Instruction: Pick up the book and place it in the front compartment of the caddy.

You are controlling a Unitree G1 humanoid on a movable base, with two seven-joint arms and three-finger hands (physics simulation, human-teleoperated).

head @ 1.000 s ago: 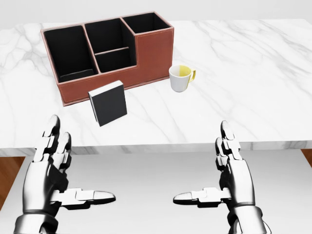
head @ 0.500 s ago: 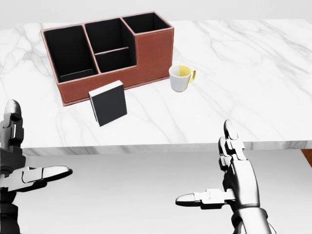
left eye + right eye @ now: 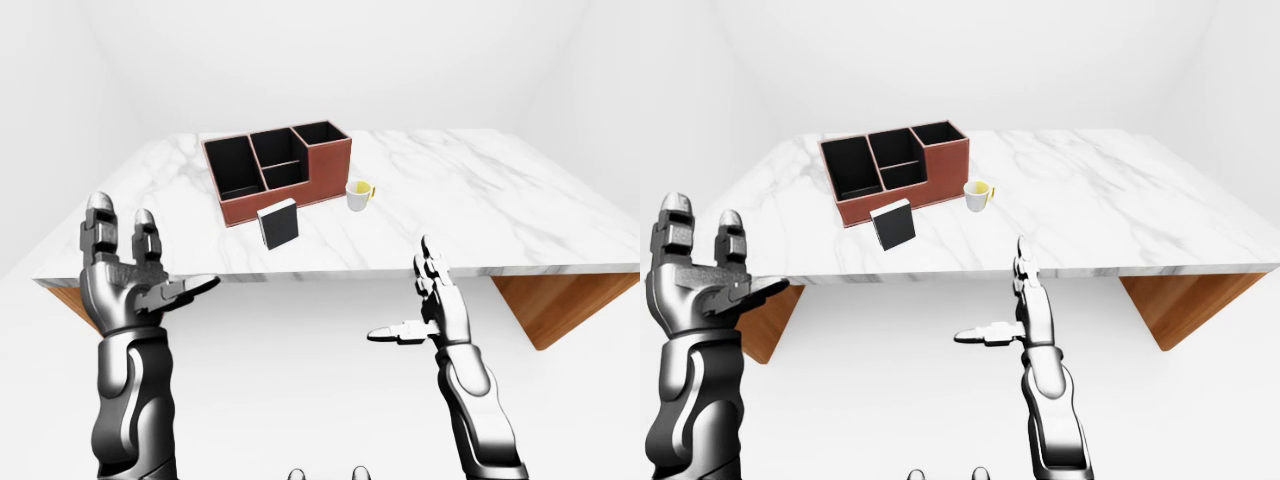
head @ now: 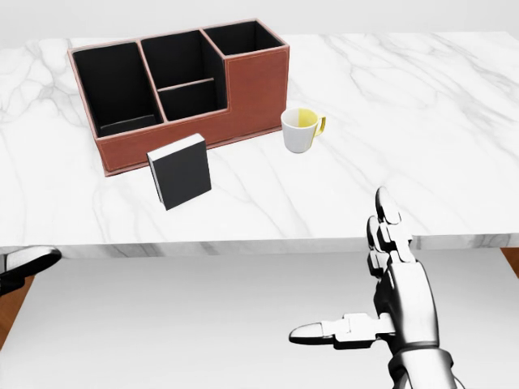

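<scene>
The book (image 4: 180, 172), black with a white edge, stands upright on the marble table (image 4: 422, 121), just below the caddy in the head view. The brown caddy (image 4: 256, 91) has several black compartments open at the top. My left hand (image 3: 155, 250) is open and raised at the left of the left-eye view, its fingertips above the line of the table's edge and well left of the book. Only its thumb tip (image 4: 28, 261) shows in the head view. My right hand (image 4: 340, 267) is open and empty, fingers pointing up past the line of the table's near edge and right of the book.
A white mug (image 4: 300, 130) with a yellow inside stands right of the caddy, close to its wall. The table's near edge runs across the head view between my hands and the book. A wooden table base (image 3: 550, 305) shows under the right side.
My left hand has swung left and almost out of the head view. My right hand has drifted slightly right and up. The book, caddy and mug have not moved.
</scene>
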